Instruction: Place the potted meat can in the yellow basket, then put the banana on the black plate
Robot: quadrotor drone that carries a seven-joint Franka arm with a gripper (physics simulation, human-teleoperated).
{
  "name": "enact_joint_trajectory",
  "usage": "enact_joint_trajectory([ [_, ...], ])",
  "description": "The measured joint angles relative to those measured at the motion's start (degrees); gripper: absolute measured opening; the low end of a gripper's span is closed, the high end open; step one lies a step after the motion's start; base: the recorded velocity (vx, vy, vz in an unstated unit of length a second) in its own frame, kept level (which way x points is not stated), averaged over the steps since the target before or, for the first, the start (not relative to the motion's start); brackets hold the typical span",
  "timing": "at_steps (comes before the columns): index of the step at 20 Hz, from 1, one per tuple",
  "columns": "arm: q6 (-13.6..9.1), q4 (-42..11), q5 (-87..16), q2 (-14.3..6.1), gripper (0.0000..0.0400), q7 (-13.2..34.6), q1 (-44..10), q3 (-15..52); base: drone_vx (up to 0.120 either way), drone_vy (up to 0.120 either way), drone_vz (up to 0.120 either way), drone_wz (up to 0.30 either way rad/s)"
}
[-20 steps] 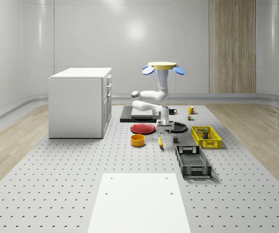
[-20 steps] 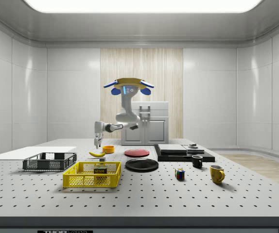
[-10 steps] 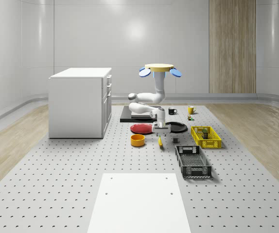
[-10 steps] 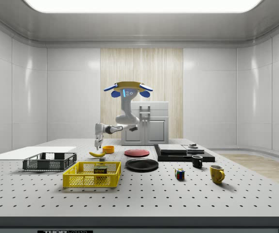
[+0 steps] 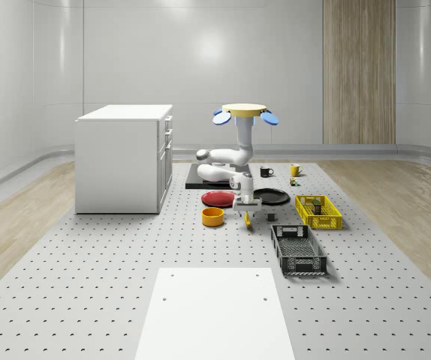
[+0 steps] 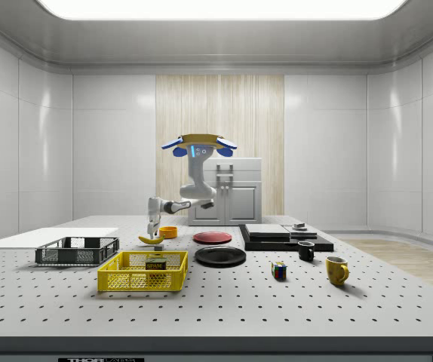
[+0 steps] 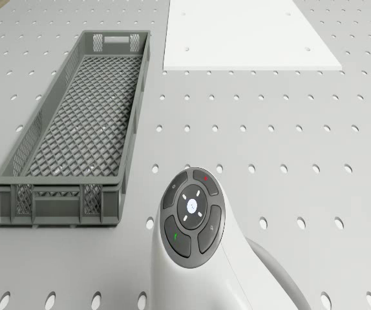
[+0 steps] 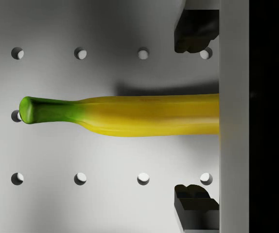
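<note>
The drone (image 5: pixel 244 112) hovers above the tabletop (image 5: pixel 110 262). Its hand (image 8: pixel 197 119), fingers (image 8: pixel 195 31) apart, straddles the curved yellow banana (image 8: pixel 144 115) lying flat. Light, soft, bruisable: grip mid-body gently.

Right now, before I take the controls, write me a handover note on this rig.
Gripper: open, empty, pointing down, one finger on each side of the yellow banana with the green stem, which lies on the perforated white table.
Drone: hovering over the table, above the flat black plate and red plate.
Done: the potted meat can sits inside the yellow mesh basket.
Left: lower and close on the banana, lift it, set it on the black plate at the whole-scene view's right of the red one.
</note>
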Motion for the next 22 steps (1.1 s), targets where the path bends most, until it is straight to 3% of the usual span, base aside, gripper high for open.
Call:
enact_joint_trajectory([
  [5,-0.07,1.88,0.05,0.82,0.0400,0.13,-1.87,0.25,0.000,0.000,0.000,0.000],
  [22,2.80,5.96,-5.36,1.83,0.0400,-0.09,-4.24,-5.42,0.000,0.000,0.000,0.000],
])
